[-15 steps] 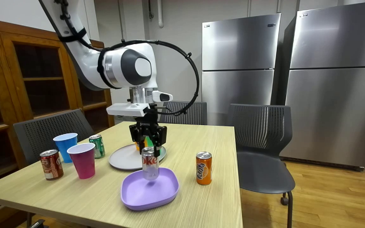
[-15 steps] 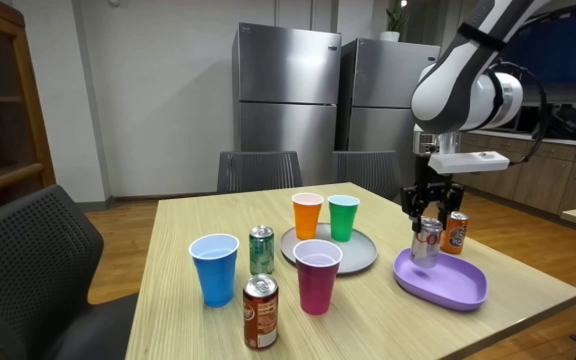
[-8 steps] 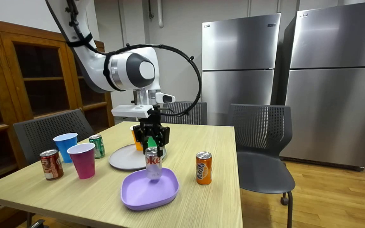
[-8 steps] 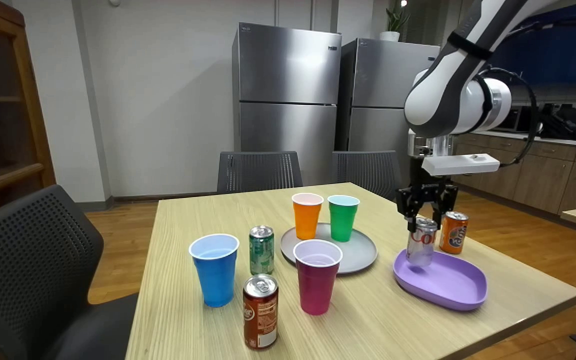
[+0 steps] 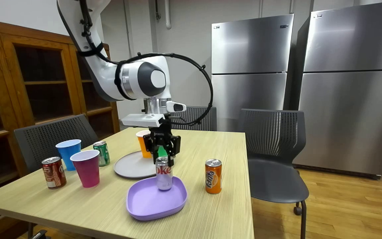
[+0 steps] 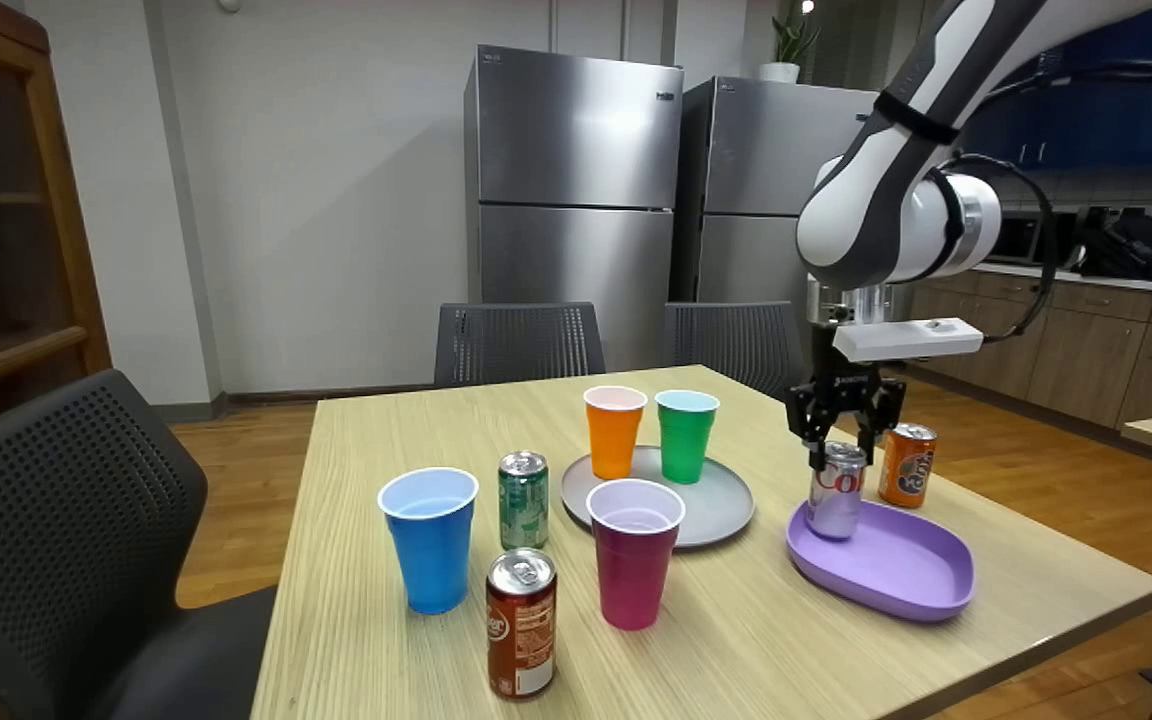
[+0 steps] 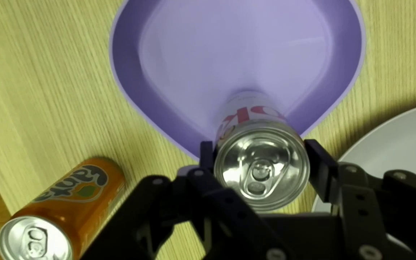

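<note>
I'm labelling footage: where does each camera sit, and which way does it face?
In an exterior view: nearest the purple tray, facing across the table to the refrigerators; arm and tool show.
In an exterior view: nearest the brown can, also facing the refrigerators; arm and tool show.
Wrist view: mounted above the tool, looking down at the silver can; only the tool shows, no arm.
Both exterior views share refrigerators, table, tray and silver can.

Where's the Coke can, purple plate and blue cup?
Coke can [image 5: 164,174], in an exterior view: printed side.
Purple plate [image 7: 237,47], in the wrist view: bare inside bottom.
Blue cup [image 6: 430,550], in an exterior view: outer side.
</note>
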